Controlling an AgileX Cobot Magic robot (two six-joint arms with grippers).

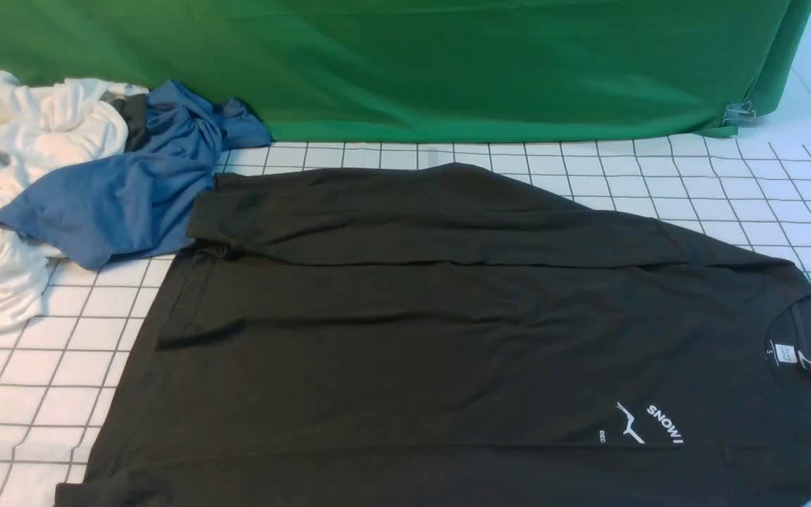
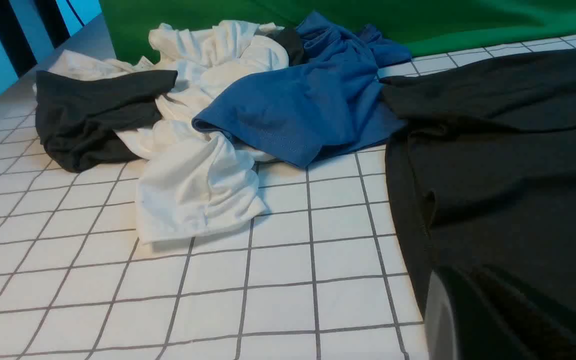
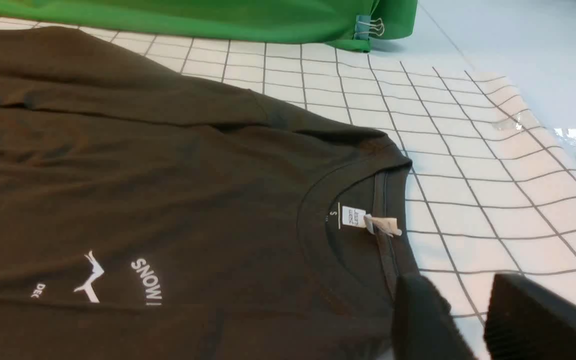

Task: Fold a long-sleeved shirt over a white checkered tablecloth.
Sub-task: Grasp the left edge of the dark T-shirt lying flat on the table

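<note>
The black long-sleeved shirt (image 1: 448, 331) lies spread on the white checkered tablecloth (image 1: 729, 190), collar to the right. Its far sleeve is folded across the body, and its "SNOW" print (image 3: 145, 280) and neck label (image 3: 354, 216) face up. My right gripper (image 3: 455, 290) is open beside the collar, one finger (image 3: 418, 315) at the shirt's shoulder edge, with bare tablecloth showing in the gap. My left gripper (image 2: 460, 305) is a dark blurred shape low over the shirt's hem side (image 2: 493, 175), its jaws shut. Whether it pinches cloth I cannot tell. Only a bit of my left gripper shows in the front view.
A heap of garments lies at the far left: a blue one (image 1: 124, 190) touching the shirt's corner, white ones (image 1: 18, 141) and a dark one (image 2: 88, 115). A green backdrop (image 1: 448, 63) closes the far side, clipped at its right end (image 3: 370, 26). The tablecloth's right edge (image 3: 543, 130) is wavy.
</note>
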